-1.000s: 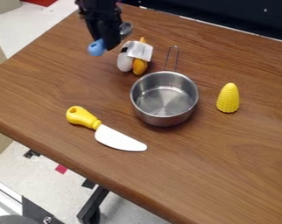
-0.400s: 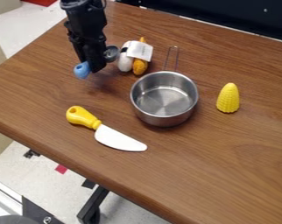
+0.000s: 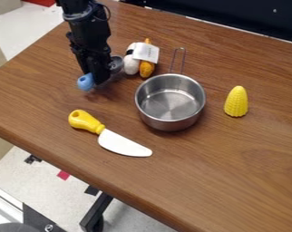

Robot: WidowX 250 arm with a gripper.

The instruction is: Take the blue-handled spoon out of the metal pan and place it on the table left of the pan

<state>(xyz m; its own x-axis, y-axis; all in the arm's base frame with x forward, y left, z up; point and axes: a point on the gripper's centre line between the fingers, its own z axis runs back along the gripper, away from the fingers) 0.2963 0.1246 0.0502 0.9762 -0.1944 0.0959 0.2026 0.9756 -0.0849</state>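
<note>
- The black gripper (image 3: 100,81) hangs over the surface (image 3: 221,167) at the upper left of the frame, its arm entering from the top edge, tilted slightly.
- Its fingers are closed on a blue-handled utensil (image 3: 85,82), grasping it by the middle; how wide a gap remains between them cannot be told, as the dark parts overlap.
- The utensil's smooth blue end, rounded and pierced with a hole, sticks out to the left of the fingers; its round, shiny metal head (image 3: 117,64) shows on the right. Whether the utensil touches the surface is unclear.
- Just right of the metal head, in the upper middle, lie a white rounded toy (image 3: 131,68) with a black band and an orange toy (image 3: 147,69) with a rough-looking skin, side by side under a pale tag (image 3: 147,52).
- A steel pan (image 3: 167,123) sits upright near the centre, round and straight-walled, its thin wire handle (image 3: 183,61) pointing to the top.
- Right of it stands a yellow corn piece (image 3: 236,103), a cone with bumpy kernels.
- A toy knife (image 3: 124,145) lies flat at lower left of centre: blunt white blade, glossy bulging yellow handle.
- The surface is brown, wood-grained, with a rounded edge.
</note>
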